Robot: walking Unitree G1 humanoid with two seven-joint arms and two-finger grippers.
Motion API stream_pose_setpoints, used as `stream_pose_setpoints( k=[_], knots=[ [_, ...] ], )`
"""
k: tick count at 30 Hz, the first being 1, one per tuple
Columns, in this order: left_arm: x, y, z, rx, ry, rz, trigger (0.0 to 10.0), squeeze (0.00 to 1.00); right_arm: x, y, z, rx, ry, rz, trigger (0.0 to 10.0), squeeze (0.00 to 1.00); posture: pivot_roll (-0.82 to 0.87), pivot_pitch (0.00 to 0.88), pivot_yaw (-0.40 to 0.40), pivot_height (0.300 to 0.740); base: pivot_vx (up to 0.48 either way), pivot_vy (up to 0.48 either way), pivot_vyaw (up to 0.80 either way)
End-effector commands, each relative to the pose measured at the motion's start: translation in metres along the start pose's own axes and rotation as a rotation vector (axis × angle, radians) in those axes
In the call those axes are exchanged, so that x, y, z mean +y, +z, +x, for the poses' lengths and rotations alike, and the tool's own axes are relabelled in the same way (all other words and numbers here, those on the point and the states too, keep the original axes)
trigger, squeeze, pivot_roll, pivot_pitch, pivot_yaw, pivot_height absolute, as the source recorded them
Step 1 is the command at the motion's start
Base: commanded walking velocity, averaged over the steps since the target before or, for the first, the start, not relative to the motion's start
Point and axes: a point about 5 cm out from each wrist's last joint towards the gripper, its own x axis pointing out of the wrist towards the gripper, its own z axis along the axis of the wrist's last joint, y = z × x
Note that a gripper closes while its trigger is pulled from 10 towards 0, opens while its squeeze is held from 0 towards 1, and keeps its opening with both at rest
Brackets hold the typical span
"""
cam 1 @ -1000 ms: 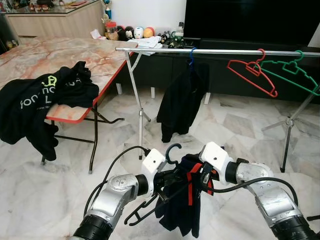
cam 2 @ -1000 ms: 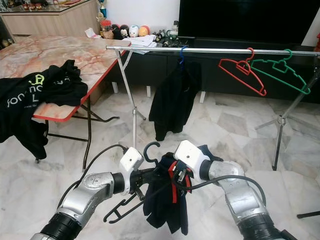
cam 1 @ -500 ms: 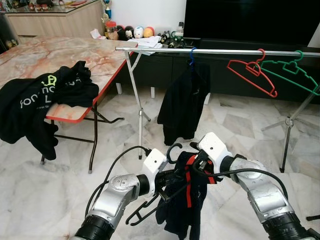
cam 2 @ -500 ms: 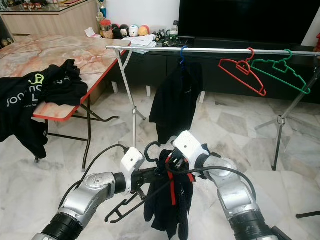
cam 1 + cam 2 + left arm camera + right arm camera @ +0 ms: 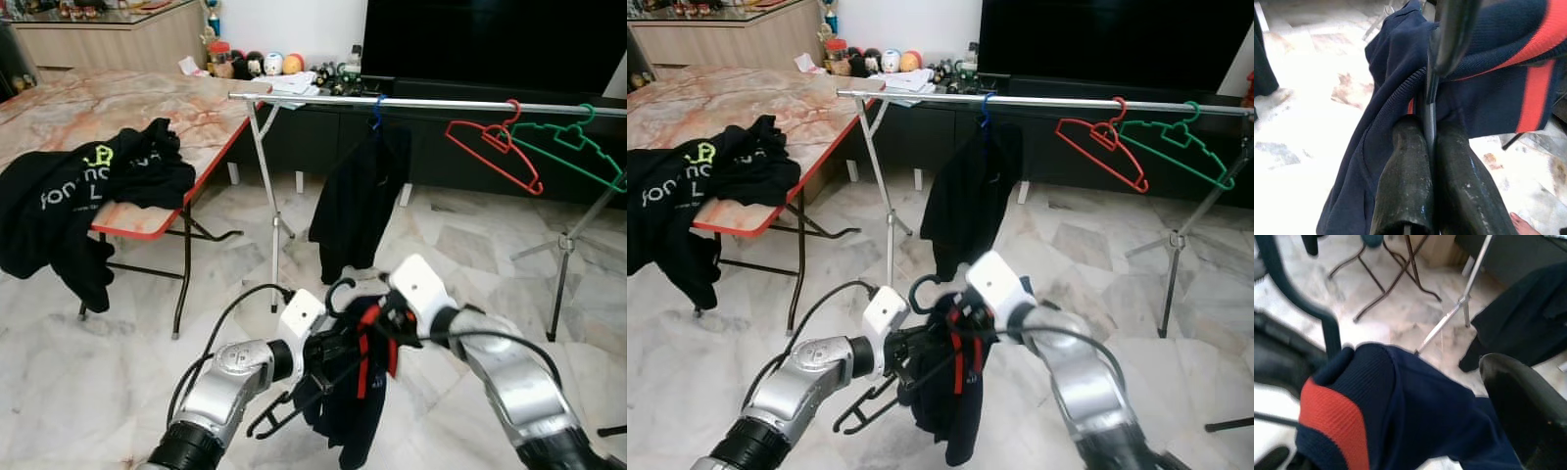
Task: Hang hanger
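Low before a silver clothes rail (image 5: 421, 101), the left gripper (image 5: 1432, 147) pinches a black plastic hanger (image 5: 338, 294) draped with a navy garment with red stripes (image 5: 358, 392), fingers pressed together on it. The right gripper (image 5: 392, 315) meets the garment's top; whether its fingers are spread cannot be told.

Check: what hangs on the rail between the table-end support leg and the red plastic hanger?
A dark garment on a blue hanger, seen in both eye views.

We are seeing our right gripper (image 5: 389, 318) blurring; its fingers stay unreadable. The navy garment (image 5: 348, 406) is hiding part of the black hanger (image 5: 294, 411) at six o'clock.
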Motion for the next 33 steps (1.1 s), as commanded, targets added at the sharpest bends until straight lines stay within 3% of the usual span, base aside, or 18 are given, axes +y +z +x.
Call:
stream_pose_setpoints(
  k=[1, 8, 9, 11, 14, 17, 23, 25, 26, 27, 30, 33],
  knots=[
    [0.002, 0.008, 0.001, -0.043, 0.013, 0.023, 10.0, 0.0, 0.003, -0.002, -0.004, 0.037, 0.02, -0.057, 10.0, 1.0, -0.02, 0.038, -0.006, 0.74, 0.0, 0.0, 0.0],
    [0.002, 0.008, 0.001, -0.043, 0.013, 0.023, 10.0, 0.0, 0.003, -0.002, -0.004, 0.037, 0.02, -0.057, 10.0, 1.0, -0.02, 0.038, -0.006, 0.74, 0.0, 0.0, 0.0],
    [0.002, 0.008, 0.001, -0.043, 0.014, 0.023, 10.0, 0.0, 0.003, -0.005, -0.006, 0.057, 0.015, -0.068, 10.0, 1.0, -0.02, 0.036, -0.006, 0.74, 0.0, 0.0, 0.0],
    [0.005, 0.007, 0.002, -0.046, 0.048, 0.019, 10.0, 0.0, 0.019, -0.001, -0.022, 0.044, 0.143, -0.114, 10.0, 1.0, -0.03, 0.022, -0.009, 0.74, 0.0, 0.0, 0.0],
    [0.005, 0.006, 0.002, -0.04, 0.055, 0.022, 10.0, 0.0, 0.022, -0.006, -0.029, 0.097, 0.161, -0.152, 10.0, 1.0, -0.04, 0.02, -0.009, 0.74, 0.0, 0.0, 0.0],
    [0.005, 0.005, 0.002, -0.038, 0.057, 0.022, 10.0, 0.0, 0.016, -0.017, -0.032, 0.17, 0.118, -0.208, 10.0, 1.0, -0.04, 0.02, -0.01, 0.74, 0.0, 0.0, 0.0],
    [0.006, 0.007, 0.003, -0.051, 0.058, 0.025, 10.0, 0.0, 0.015, -0.015, -0.035, 0.156, 0.121, -0.171, 10.0, 1.0, -0.03, 0.029, -0.015, 0.74, 0.0, 0.0, 0.0],
    [0.006, 0.007, 0.001, -0.05, 0.042, 0.034, 10.0, 0.0, 0.0, -0.021, -0.037, 0.222, 0.021, -0.248, 10.0, 1.0, -0.04, 0.036, -0.016, 0.74, 0.0, 0.0, 0.0],
    [0.006, 0.007, 0.001, -0.05, 0.042, 0.034, 10.0, 0.0, 0.0, -0.021, -0.037, 0.222, 0.021, -0.248, 10.0, 1.0, -0.04, 0.036, -0.016, 0.74, 0.0, 0.0, 0.0],
    [0.005, 0.004, 0.0, -0.037, 0.025, 0.035, 10.0, 0.0, -0.013, -0.022, -0.037, 0.228, -0.072, -0.27, 10.0, 0.0, -0.04, 0.036, -0.016, 0.74, 0.0, 0.0, 0.0],
    [0.002, -0.001, -0.003, 0.0, -0.024, 0.04, 10.0, 0.0, -0.031, -0.007, -0.035, 0.085, -0.201, -0.177, 10.0, 0.0, -0.03, 0.044, -0.015, 0.74, 0.0, 0.0, 0.0],
    [0.002, -0.008, -0.008, 0.049, -0.056, 0.071, 10.0, 0.0, -0.037, 0.008, -0.035, -0.041, -0.209, -0.13, 10.0, 0.0, -0.03, 0.046, -0.014, 0.74, 0.0, 0.0, 0.0]
  ],
)
